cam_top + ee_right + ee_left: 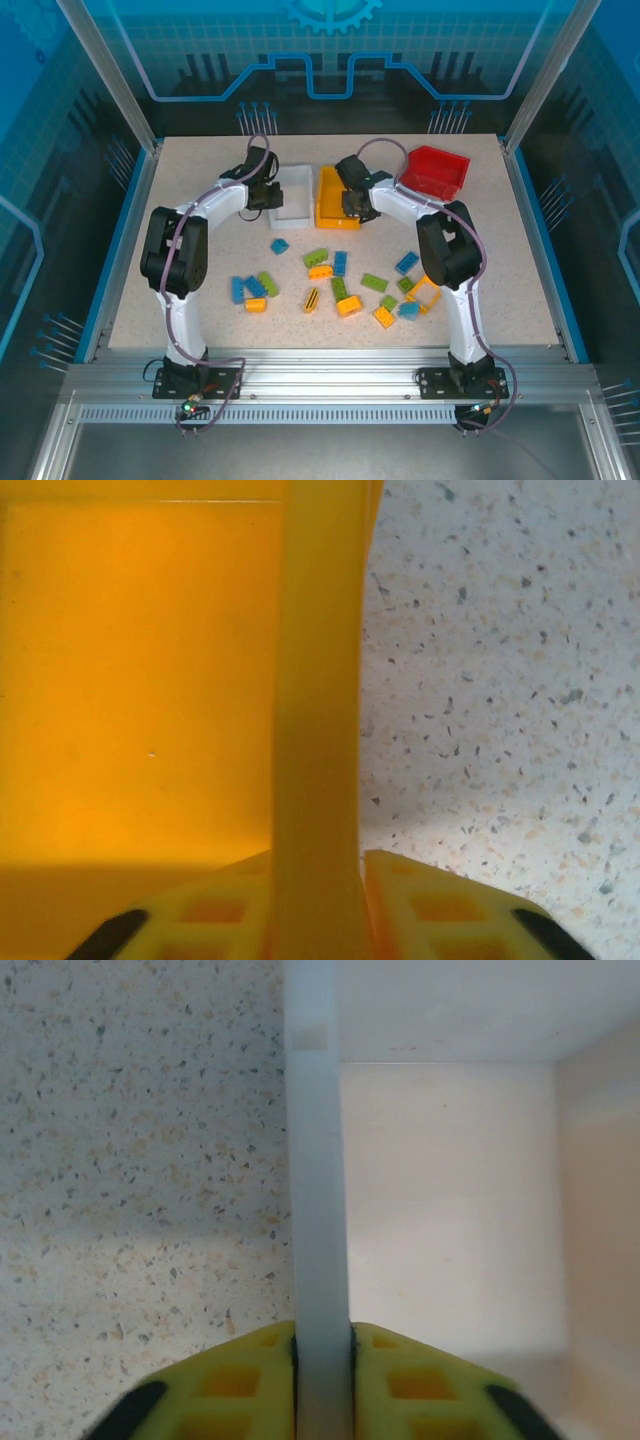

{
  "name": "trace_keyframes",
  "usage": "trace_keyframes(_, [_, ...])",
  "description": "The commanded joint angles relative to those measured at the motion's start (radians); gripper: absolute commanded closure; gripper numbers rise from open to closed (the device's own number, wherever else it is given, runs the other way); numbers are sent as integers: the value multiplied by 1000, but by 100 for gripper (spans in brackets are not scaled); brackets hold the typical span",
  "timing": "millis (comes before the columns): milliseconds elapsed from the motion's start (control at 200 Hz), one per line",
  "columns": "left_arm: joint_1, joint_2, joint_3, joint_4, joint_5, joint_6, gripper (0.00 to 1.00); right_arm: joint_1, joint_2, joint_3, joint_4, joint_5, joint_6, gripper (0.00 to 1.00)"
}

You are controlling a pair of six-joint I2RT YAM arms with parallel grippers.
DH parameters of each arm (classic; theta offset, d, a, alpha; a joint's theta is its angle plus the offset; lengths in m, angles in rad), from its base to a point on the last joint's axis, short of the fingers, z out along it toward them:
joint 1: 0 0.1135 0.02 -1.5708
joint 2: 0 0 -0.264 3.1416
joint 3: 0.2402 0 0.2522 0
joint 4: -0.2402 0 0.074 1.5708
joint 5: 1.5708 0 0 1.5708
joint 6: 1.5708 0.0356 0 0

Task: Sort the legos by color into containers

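Far on the table [500, 260] | left pincer [322, 1345] clamps white bin [320, 1160] wall | right pincer [318, 865] clamps yellow-orange bin [140, 680] wall

table [200, 230]: speckled | far side: white bin [296, 196]; yellow-orange bin [326, 196]; red bin [436, 171] | nearer: scattered legos [340, 263]

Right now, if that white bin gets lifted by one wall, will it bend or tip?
The white bin is probably stiff: its wall looks straight where the left gripper pinches it. It is likely light, since it looks empty and thin-walled. Held by one side wall, it may well tilt when lifted.
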Motion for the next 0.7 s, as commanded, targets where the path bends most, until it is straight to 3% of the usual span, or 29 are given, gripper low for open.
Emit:
trace_keyframes(0, [-15, -17, 25, -46, -24, 11, 68, -18, -69, 10, -51, 8, 26, 56])
trace_keyframes(140, [-27, -99, 26, -52, -44, -3, 51, -48, -223, -53, -63, 20, 65, 41])
trace_keyframes(230, [-37, -177, 18, -59, -45, -28, 46, -97, -335, -127, -66, 10, 131, 36])
trace_keyframes(315, [-56, -279, -25, -37, 0, -65, 41, -197, -442, -241, -47, -48, 277, 28])
trace_keyframes(415, [-113, -415, -125, 65, 134, -94, 30, -348, -533, -401, 68, -209, 482, 24])
trace_keyframes(580, [-266, -602, -317, 279, 263, -140, 15, -476, -523, -469, 166, -338, 743, 18])
trace_keyframes(695, [-376, -663, -386, 372, 278, -154, 14, -503, -463, -424, 180, -340, 820, 16])
